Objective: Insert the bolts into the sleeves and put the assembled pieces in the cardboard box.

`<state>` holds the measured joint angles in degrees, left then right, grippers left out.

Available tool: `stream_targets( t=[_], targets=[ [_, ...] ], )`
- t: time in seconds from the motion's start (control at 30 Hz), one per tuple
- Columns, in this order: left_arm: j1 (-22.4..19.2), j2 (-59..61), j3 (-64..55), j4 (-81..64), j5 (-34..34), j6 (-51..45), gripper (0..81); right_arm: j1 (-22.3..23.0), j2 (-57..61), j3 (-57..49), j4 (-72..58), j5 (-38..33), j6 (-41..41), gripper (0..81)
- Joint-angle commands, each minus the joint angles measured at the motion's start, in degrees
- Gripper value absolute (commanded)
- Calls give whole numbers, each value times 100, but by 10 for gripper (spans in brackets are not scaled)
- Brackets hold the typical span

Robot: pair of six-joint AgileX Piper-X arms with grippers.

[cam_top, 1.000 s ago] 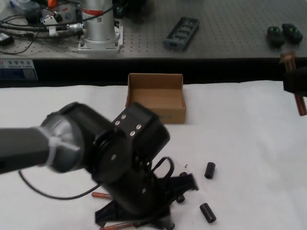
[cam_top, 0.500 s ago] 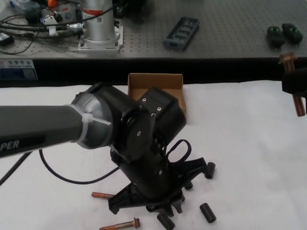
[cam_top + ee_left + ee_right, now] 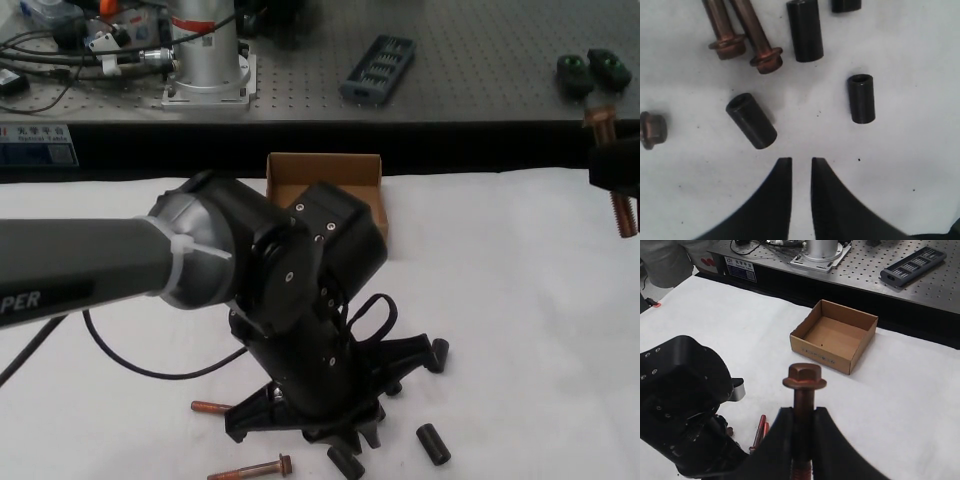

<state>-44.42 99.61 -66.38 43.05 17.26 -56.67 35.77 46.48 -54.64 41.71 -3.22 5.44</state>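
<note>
Step in hand: probably picking one sleeve from the near scatter, to meet the bolt waiting on the right.
Left tool (image 3: 797, 161): low over the cloth at the near middle of the bench; fingers drawn almost together, only a thin slit between, nothing held.
Right tool (image 3: 802, 415): up in the air at the right edge, clamped on the shank of a copper bolt (image 3: 804, 377), head upward.
Sleeves: slanted sleeve (image 3: 751, 120) just beside the left tool's tips, askew to them; straight sleeve (image 3: 861, 98) near on the other side, parallel to them, mouth showing; two more a little farther off.
Loose bolts (image 3: 759, 37): two side by side beyond the slanted sleeve, apart from it.
Cardboard box (image 3: 821, 355): far middle, open-topped, no assembled piece inside, well apart from the parts.
Doing it well: spread the fingers wide first; centre over a single sleeve; turn the wrist to cross the barrel, not run along it; pinch mid-length, leaving the mouth free for the bolt; lower gently, as round barrels likely roll when nudged; keep off the neighbours.
Surface: white cloth (image 3: 520, 300) over the bench, flecked with small dark specks.
Room: behind the cloth, a perforated metal table (image 3: 480, 60) with a metal column base (image 3: 205, 60), a dark slotted tray (image 3: 378, 65) and cables at far left.
</note>
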Motion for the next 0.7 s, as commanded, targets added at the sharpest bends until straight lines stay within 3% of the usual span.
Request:
stream_targets(
  t=[0.0,0.17,0.33,0.67],
  targets=[
    [15,-7,-74,43,104,855,114,-42,-45,-16,-138,-12,12,24],
    [15,-7,-74,172,150,1363,114,-42,-45,-16,-138,-33,116,24],
    [32,-7,-74,280,141,368,114,-42,-45,-16,-138,-33,139,24],
    [29,-7,-74,17,401,152,114,-42,-45,-16,-138,-33,139,24]
  ],
)
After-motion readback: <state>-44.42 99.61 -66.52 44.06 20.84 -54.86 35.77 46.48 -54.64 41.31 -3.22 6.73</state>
